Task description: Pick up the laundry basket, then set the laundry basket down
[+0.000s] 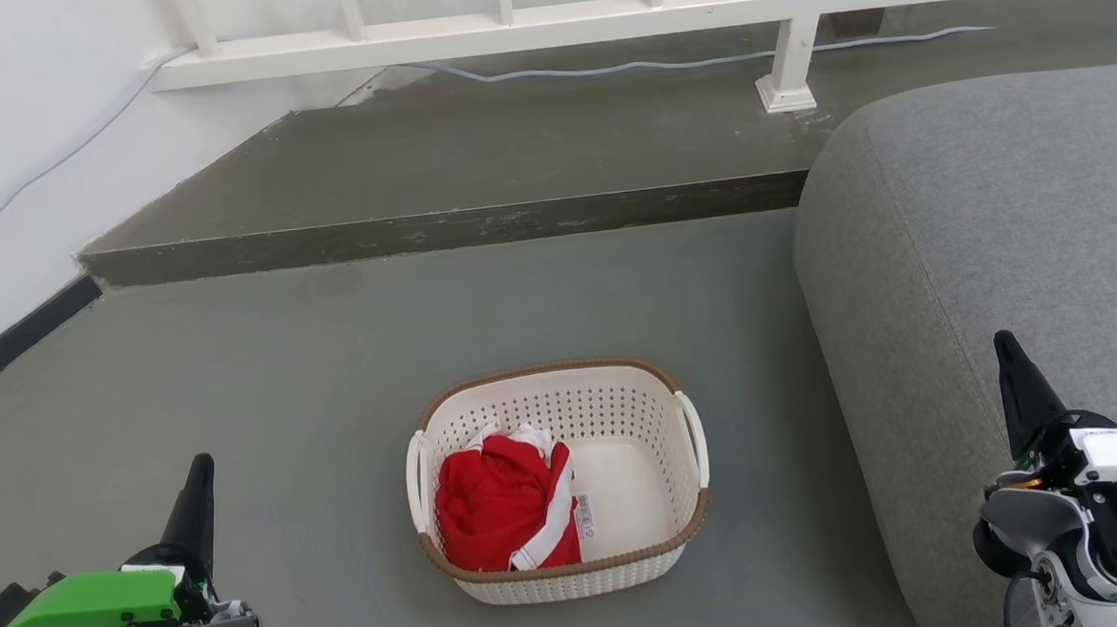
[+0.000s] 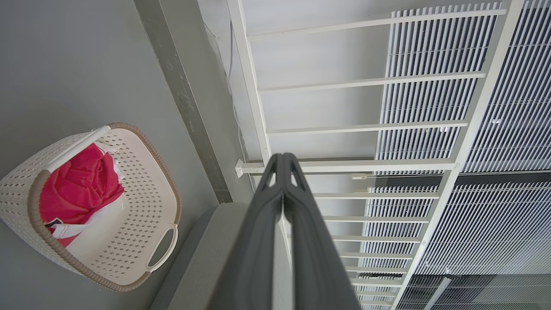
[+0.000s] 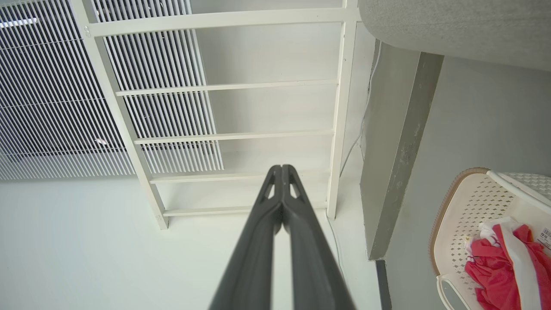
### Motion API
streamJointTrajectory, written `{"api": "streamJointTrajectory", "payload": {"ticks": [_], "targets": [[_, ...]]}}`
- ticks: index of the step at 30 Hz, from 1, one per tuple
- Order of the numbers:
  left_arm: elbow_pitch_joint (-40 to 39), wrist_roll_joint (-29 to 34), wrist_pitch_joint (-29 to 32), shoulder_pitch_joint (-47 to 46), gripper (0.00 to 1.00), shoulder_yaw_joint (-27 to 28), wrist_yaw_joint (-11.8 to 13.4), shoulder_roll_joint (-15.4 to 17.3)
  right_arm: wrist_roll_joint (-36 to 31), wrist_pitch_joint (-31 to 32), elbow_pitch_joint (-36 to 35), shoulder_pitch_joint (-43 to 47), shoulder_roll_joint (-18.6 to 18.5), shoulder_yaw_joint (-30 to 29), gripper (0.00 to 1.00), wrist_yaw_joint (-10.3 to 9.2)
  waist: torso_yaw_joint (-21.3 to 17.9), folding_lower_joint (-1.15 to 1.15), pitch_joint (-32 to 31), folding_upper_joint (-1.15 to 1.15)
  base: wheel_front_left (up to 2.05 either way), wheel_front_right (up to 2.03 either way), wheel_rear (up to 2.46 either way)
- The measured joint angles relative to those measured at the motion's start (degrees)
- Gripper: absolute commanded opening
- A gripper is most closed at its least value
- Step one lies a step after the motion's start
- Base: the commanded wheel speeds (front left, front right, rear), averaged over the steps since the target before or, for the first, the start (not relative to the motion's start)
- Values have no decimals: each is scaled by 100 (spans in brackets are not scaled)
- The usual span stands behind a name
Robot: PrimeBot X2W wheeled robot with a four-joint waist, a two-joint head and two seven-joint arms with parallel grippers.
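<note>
The laundry basket (image 1: 583,410) is sitting on the grey floor (image 1: 285,385) just beside the grey sofa (image 1: 994,233), holding a red-and-white garment (image 1: 497,503) and carrying a barcode sticker (image 1: 585,515) whose print is too small to read. The left gripper (image 1: 199,476) and right gripper (image 1: 1008,352) are hovering apart from it on either side, each with jaws pressed together, gripping nothing.

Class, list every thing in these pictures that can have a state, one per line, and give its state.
laundry basket: upright on the floor, unheld, partly filled.
red garment: crumpled inside the basket.
left gripper: shut, empty, clear of the basket.
right gripper: shut, empty, clear of the basket.
</note>
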Motion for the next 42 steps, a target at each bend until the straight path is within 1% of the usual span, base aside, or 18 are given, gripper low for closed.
{"api": "streamJointTrajectory", "payload": {"ticks": [42], "targets": [[15, 0, 43, -2, 0, 12, 0, -7, 0, 2, 10, -2, 18, -15, 0, 8, 0, 0, -1, 0, 0, 0, 0]]}}
